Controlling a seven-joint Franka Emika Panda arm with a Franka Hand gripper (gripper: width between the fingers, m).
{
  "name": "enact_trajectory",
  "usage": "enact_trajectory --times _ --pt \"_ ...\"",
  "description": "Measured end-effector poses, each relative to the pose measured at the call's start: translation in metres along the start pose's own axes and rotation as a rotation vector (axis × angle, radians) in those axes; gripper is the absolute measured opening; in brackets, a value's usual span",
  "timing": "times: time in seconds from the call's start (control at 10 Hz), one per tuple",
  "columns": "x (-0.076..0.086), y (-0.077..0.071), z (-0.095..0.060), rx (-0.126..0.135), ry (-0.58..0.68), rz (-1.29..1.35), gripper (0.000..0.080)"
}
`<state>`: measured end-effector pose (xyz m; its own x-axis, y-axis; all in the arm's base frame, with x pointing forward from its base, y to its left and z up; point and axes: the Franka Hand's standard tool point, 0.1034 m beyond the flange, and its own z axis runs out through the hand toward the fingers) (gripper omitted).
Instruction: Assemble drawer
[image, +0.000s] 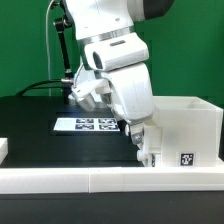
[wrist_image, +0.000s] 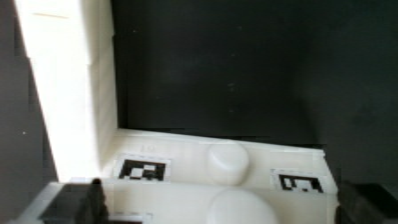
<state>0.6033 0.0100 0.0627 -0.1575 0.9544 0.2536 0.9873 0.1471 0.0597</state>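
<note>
A white open-topped drawer box (image: 186, 122) stands on the black table at the exterior view's right, with a marker tag (image: 186, 158) on its near face. My gripper (image: 140, 138) hangs low at the box's left wall. In the wrist view the gripper (wrist_image: 217, 206) is open, with dark fingers (wrist_image: 71, 204) far apart at the frame's edges. Between them lies a white part (wrist_image: 196, 195) with a rounded knob (wrist_image: 224, 158) and two tags. A low white rail (wrist_image: 71, 90) runs beside the black table top. I cannot tell whether the fingers touch the white part.
The marker board (image: 88, 124) lies flat on the table behind the gripper. A long white rail (image: 90, 178) runs along the table's front edge. A small white piece (image: 3, 148) shows at the exterior view's left edge.
</note>
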Motion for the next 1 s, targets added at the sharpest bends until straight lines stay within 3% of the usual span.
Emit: enact_trajectory --times 0.2,1.0 --pt "0.0002 -0.0012 0.0025 -0.012 -0.014 0.018 0.0649" --pt "0.0010 -0.0045 0.0022 -0.007 -0.015 0.054 0.0649"
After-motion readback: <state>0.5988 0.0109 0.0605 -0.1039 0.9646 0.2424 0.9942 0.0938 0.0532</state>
